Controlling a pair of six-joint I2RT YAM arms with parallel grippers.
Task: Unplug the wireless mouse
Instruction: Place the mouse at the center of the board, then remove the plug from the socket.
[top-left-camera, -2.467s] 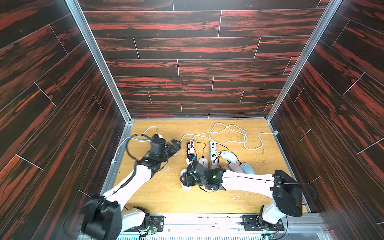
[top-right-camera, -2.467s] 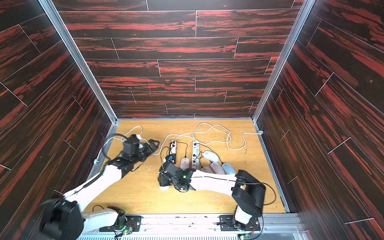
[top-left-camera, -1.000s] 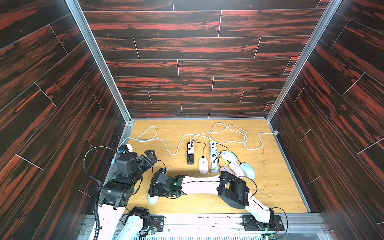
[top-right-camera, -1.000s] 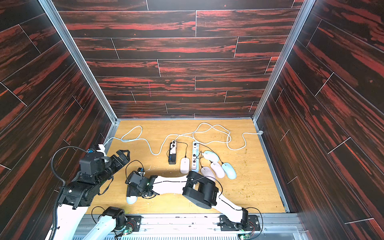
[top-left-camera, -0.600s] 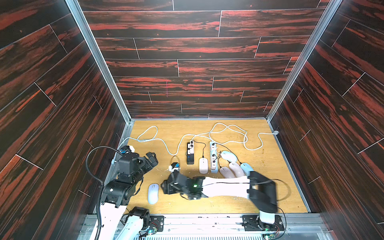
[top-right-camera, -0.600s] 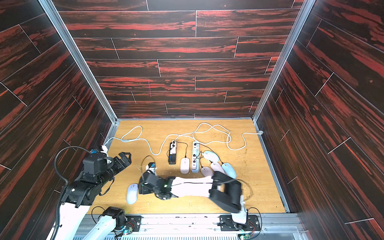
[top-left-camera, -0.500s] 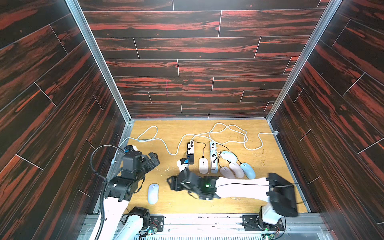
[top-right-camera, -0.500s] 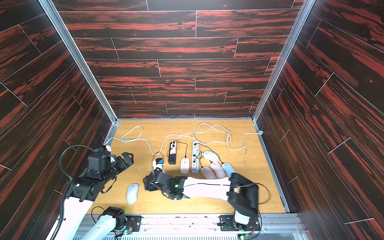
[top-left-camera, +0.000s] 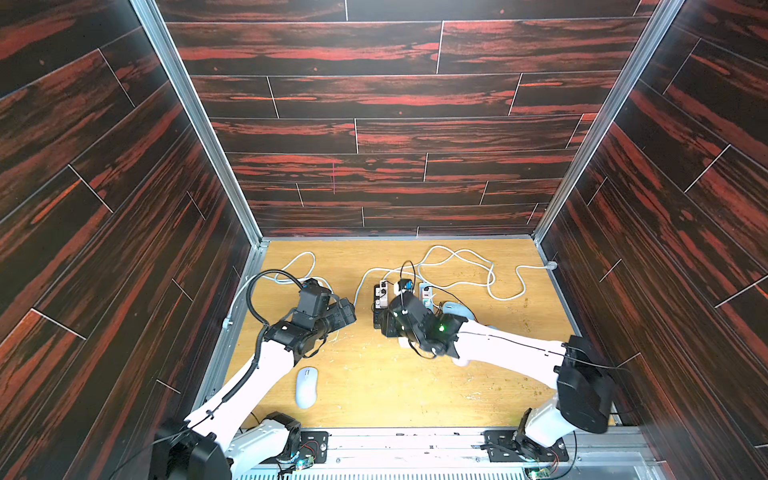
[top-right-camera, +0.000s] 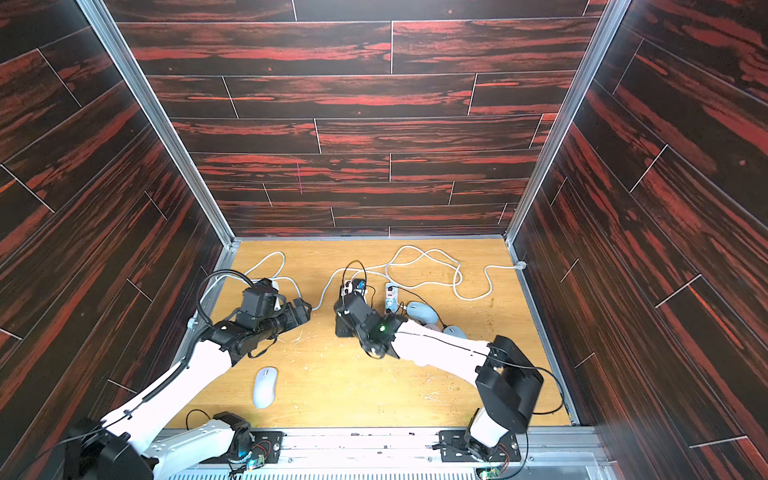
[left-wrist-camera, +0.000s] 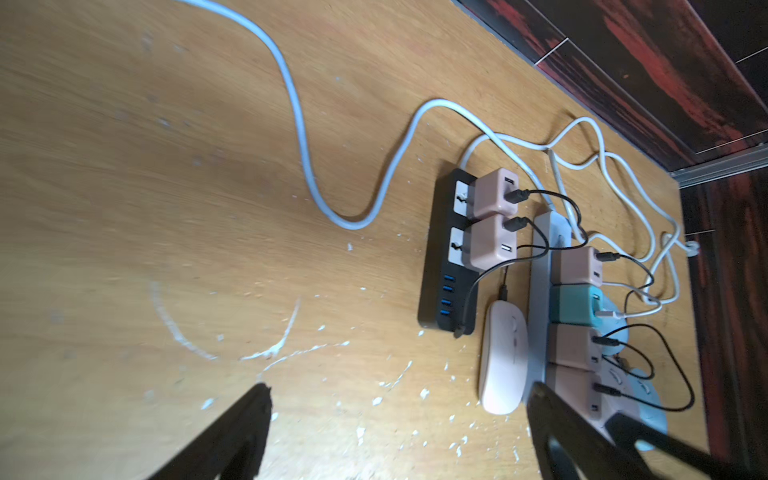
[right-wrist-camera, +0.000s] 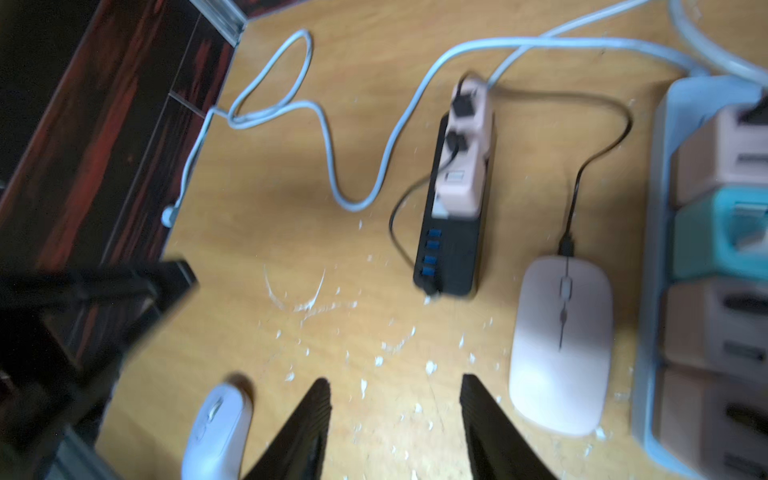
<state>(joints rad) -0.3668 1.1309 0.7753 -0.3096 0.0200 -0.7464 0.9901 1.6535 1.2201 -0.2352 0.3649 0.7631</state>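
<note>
Holding nothing in left gripper (left-wrist-camera: 399, 390) or right gripper (right-wrist-camera: 395, 380), jaws of both apart, near the black power strip (left-wrist-camera: 440, 299). Just beside that strip, cable (left-wrist-camera: 504, 289) plugged in: pink wireless mouse (left-wrist-camera: 503, 357).

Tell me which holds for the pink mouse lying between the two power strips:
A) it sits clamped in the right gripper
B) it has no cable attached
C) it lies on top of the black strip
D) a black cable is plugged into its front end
D: in the right wrist view a black cable runs into the front end of the pink mouse, which lies beside the right gripper, outside its open jaws.
</note>
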